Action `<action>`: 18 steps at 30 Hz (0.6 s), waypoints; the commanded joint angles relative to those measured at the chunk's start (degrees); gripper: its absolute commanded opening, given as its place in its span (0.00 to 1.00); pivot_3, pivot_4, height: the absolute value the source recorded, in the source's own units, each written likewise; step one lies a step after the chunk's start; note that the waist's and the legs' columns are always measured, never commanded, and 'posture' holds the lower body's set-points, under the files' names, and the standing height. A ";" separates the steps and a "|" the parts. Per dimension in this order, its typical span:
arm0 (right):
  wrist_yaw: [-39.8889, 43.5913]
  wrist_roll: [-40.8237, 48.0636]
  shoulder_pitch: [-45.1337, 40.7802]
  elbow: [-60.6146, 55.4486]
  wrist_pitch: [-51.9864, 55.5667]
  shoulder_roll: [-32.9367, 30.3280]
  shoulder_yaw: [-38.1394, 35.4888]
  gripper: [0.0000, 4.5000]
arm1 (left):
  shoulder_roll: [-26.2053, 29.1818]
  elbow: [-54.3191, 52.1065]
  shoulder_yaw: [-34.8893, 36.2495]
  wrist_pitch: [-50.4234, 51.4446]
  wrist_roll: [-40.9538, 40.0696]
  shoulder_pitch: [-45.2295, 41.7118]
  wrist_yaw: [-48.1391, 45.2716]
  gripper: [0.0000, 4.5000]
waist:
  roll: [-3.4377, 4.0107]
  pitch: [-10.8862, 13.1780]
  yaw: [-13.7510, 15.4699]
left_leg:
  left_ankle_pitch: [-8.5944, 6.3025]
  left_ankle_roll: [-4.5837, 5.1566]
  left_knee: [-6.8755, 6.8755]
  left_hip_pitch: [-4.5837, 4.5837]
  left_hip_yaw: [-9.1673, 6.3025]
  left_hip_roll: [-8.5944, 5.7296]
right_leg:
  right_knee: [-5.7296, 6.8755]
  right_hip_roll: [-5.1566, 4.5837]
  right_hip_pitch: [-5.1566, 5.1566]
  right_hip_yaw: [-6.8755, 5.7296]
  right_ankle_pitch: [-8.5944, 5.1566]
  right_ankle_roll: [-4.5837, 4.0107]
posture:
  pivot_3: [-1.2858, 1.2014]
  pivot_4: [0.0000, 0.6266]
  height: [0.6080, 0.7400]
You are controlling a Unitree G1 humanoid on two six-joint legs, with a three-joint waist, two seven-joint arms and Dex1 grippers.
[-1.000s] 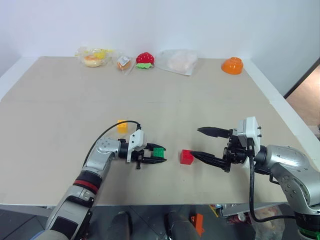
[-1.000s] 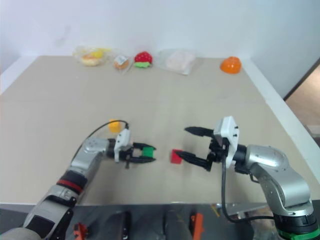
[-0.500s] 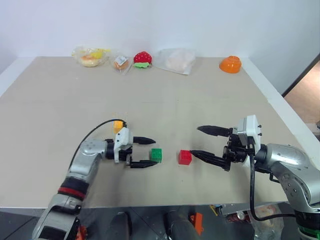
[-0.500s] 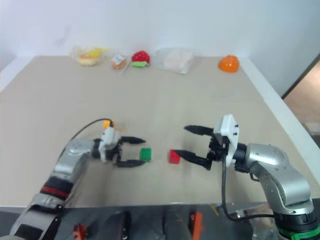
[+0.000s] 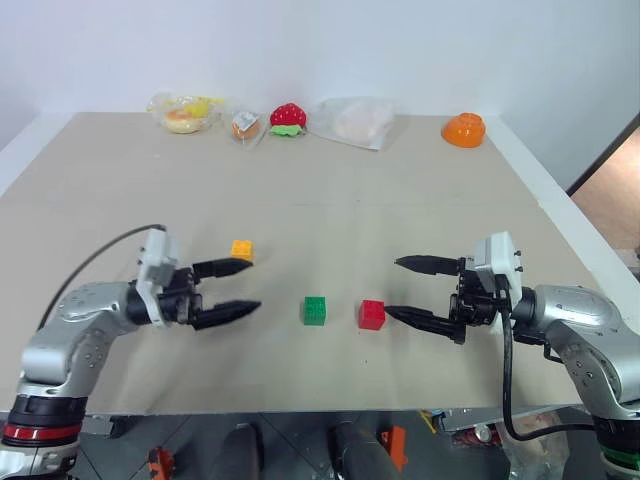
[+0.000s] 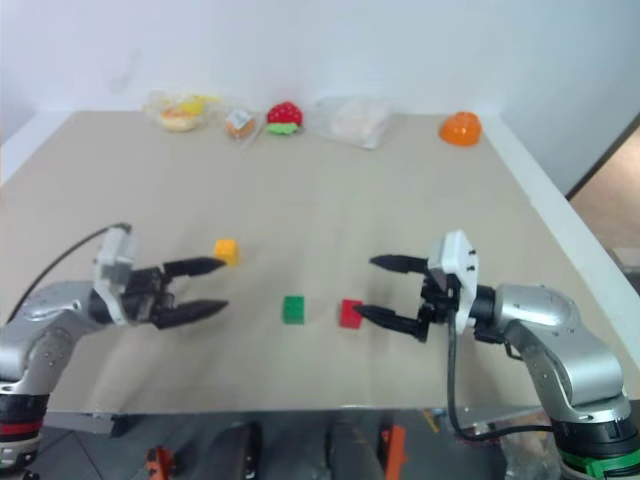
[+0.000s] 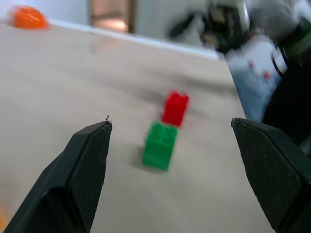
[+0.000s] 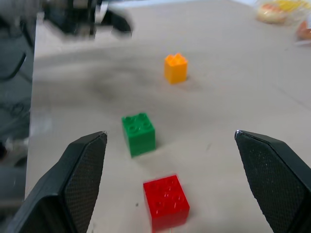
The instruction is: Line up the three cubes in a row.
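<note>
The green cube (image 5: 315, 310) and the red cube (image 5: 372, 314) sit side by side near the table's front, a small gap between them. The yellow-orange cube (image 5: 241, 249) lies farther back and to the left. My left gripper (image 5: 239, 287) hovers open and empty, well left of the green cube, with its upper finger close to the yellow-orange cube. My right gripper (image 5: 398, 288) is open and empty just right of the red cube. The wrist views show the green cube (image 7: 160, 146) (image 8: 139, 133) and the red cube (image 7: 175, 108) (image 8: 165, 201) ahead of the fingers.
Along the table's far edge lie bagged toy food (image 5: 185, 112), a strawberry toy (image 5: 289, 120), a clear bag (image 5: 354, 122) and an orange bowl (image 5: 465, 130). The table's front edge (image 5: 300, 408) runs just below the grippers.
My left gripper opened, let go of the green cube on the table and drew back to the left and upward. The right gripper stayed put.
</note>
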 commanded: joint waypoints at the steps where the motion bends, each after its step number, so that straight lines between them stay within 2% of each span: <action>1: 1.83 -0.88 -3.25 1.90 -2.04 -0.34 0.38 0.97 | -1.06 4.59 3.44 -2.89 3.61 0.23 6.64 0.90 | 0.02 0.01 0.00 | 0.00 0.00 0.00 0.00 0.02 -0.01 | 0.00 -0.01 -0.01 0.01 0.00 0.00 | 0.52 0.24 1.00; 8: 2.52 0.53 -9.29 2.69 -1.48 2.11 2.44 0.97 | -4.69 10.99 3.43 -7.95 8.50 -0.85 13.07 0.90 | 0.01 0.01 0.00 | 0.00 -0.01 -0.06 -0.03 0.04 -0.01 | 0.00 0.01 -0.07 0.00 0.02 -0.04 | 0.52 0.24 1.00; 18: 2.74 -0.06 -11.73 3.10 -1.23 2.72 3.73 0.97 | -7.23 18.83 -0.14 -11.42 11.89 -6.04 11.30 0.90 | 0.01 0.01 0.16 | 0.00 -0.01 -0.11 -0.07 0.05 -0.03 | 0.00 0.00 -0.08 0.02 0.00 -0.04 | 0.52 0.24 1.00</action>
